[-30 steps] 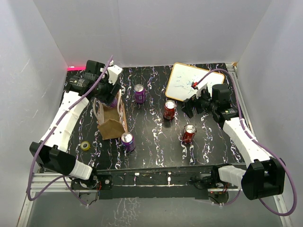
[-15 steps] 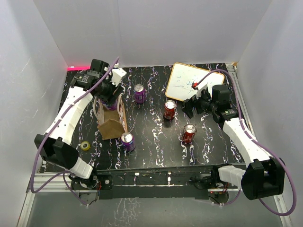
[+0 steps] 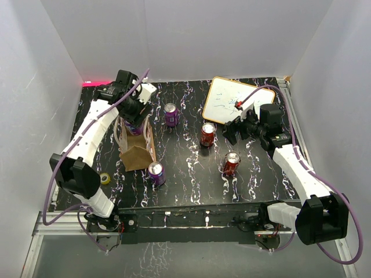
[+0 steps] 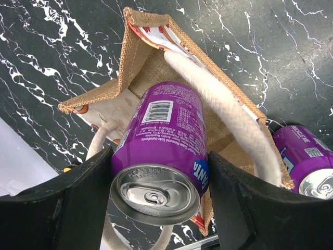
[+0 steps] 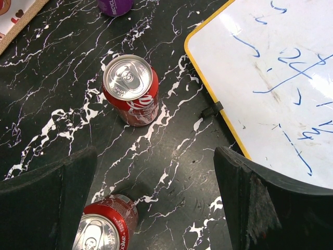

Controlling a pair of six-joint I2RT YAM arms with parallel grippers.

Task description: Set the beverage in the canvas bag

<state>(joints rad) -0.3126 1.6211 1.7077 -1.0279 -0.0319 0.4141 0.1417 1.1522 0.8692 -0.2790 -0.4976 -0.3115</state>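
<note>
Left arm: the left gripper is clamped on a purple can, one finger on each side of its body. The can is tilted, with its pull-tab top facing the wrist camera. Its lower end sits in the open mouth of the canvas bag, between the two pale handles. Whether the base touches the bag floor cannot be told.

The bag stands upright at the left of the black marbled table, under the left gripper.

Right arm: the right gripper is spread wide and holds nothing. It hangs over the table, with a red can ahead of it, a second red can at the lower edge of the wrist view and the whiteboard to the right.

Other items: a second purple can stands just beside the bag's near corner. A third purple can stands farther back. A yellow tape roll lies near the left edge of the table.
</note>
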